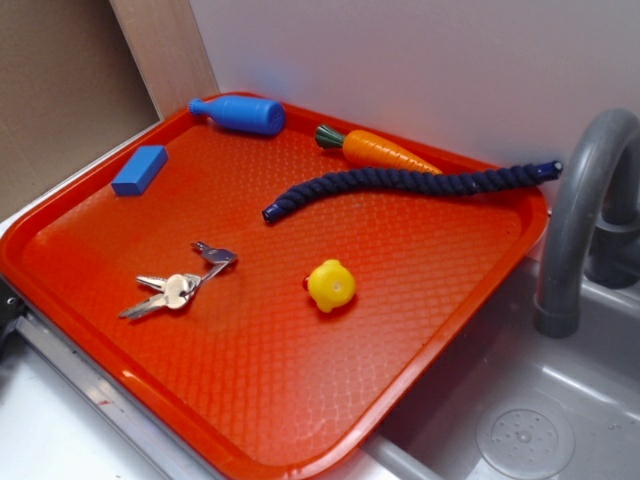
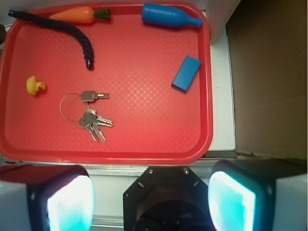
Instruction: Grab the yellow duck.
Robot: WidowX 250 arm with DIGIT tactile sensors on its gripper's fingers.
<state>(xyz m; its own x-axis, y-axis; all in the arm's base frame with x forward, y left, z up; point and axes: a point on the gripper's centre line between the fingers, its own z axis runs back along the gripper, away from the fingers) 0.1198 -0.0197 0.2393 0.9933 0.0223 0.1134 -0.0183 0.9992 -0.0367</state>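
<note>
White wall backs a red textured tray [image 1: 260, 400] that sits beside a grey sink [image 1: 520, 420] with a curved grey faucet [image 1: 575, 215]; a brown panel stands off the tray's other side. From the wrist view the tray fills most of the picture, with a white ledge [image 2: 221, 96] along its right edge.

On the tray lie 6 things. The yellow duck [image 1: 331, 285] rests on its own in the middle part of the tray in the exterior view, its tiny red beak just showing at its left side; in the wrist view it sits near the tray's left edge, well apart from the gripper. A bunch of keys [image 1: 180, 285] on a thin ring lies near the duck, not touching it. A dark blue braided rope [image 1: 400, 185] curves across the far part of the tray, and an orange carrot toy [image 1: 385, 152] with a green top lies just behind it, touching or nearly so. A blue bottle-shaped toy [image 1: 240, 114] lies on its side in the far corner, and a small blue block [image 1: 140, 169] lies flat near the tray's edge below it.

The gripper [image 2: 151, 195] shows only in the wrist view, at the bottom of the picture, outside the tray's near rim. Its 2 fingers [image 2: 72, 199], with pale cyan pads, stand wide apart with nothing between them: released, holding nothing.
</note>
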